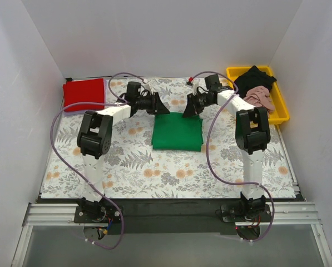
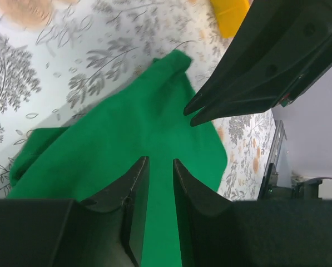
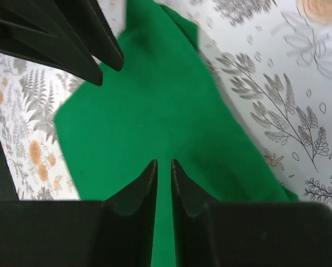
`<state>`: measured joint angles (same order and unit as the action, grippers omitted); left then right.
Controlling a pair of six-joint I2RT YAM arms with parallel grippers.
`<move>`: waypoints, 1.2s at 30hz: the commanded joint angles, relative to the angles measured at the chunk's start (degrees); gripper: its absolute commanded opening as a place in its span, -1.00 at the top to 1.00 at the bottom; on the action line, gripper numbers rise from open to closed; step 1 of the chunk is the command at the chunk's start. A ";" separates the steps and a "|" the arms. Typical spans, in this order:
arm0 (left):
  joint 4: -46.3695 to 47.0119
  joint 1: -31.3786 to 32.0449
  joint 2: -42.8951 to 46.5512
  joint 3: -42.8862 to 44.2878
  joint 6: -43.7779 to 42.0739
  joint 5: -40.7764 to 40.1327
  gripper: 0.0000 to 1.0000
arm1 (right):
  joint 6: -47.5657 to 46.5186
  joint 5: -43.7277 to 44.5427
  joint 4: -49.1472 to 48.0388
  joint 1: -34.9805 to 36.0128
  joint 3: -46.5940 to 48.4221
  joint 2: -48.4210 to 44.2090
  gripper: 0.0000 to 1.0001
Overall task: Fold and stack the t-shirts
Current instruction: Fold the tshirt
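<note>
Well, on the top camera I counted a red t-shirt [image 1: 84, 93] folded flat at the far left corner of the floral cloth [image 1: 60, 167]. A green t-shirt [image 1: 177, 132] lay folded into a tidy rectangle in the middle, well apart from the red one. Both arms reached in over the green one's far edge. A black t-shirt [image 1: 254, 79] and a pink t-shirt [image 1: 259, 97] lay crumpled in the yellow tray [image 1: 281, 114] at the far right.

On the left wrist camera, the left jaws stood parted by a narrow slit. Only green cloth showed through it from below, so they gripped nothing. One layer stuck out at the shirt's corner, though from that slant I could not tell whether the fold was loose.

On the right wrist camera, the right jaws were likewise a crack apart and empty, hanging above the green cloth.

I judged the job about half done. Three shirts were folded, the red one already stacked on a lilac one. The green one had yet to go onto the red, and the black and pink ones had yet to be folded.
</note>
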<state>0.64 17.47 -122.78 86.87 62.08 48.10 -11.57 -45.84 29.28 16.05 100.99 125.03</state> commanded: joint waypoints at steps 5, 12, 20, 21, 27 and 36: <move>6.21 -1.92 -10.89 2.95 11.47 3.14 0.56 | 7.35 -2.06 -6.51 -5.15 3.76 10.57 0.48; 5.68 -5.69 -10.76 -1.07 10.43 8.40 0.40 | 5.69 -1.27 -6.86 -6.74 0.72 7.63 -0.18; 12.54 -6.93 15.97 -24.27 14.55 12.20 0.24 | 2.00 0.04 -6.51 -4.72 -9.04 -11.72 -0.42; 13.41 -7.19 20.52 -27.08 15.25 12.54 0.23 | 0.17 1.71 -6.60 -2.54 -10.88 -16.35 -0.40; 10.26 -9.03 31.88 -40.19 18.33 8.96 0.22 | -5.29 15.50 -6.69 11.41 -21.79 -25.62 -0.24; -3.80 -17.38 35.77 -45.21 14.74 1.83 0.07 | -11.98 31.86 -6.43 29.19 -23.21 -21.86 -0.04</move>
<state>3.27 2.09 -88.53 42.15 78.96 52.75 -20.21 -21.89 22.96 42.94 77.34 101.38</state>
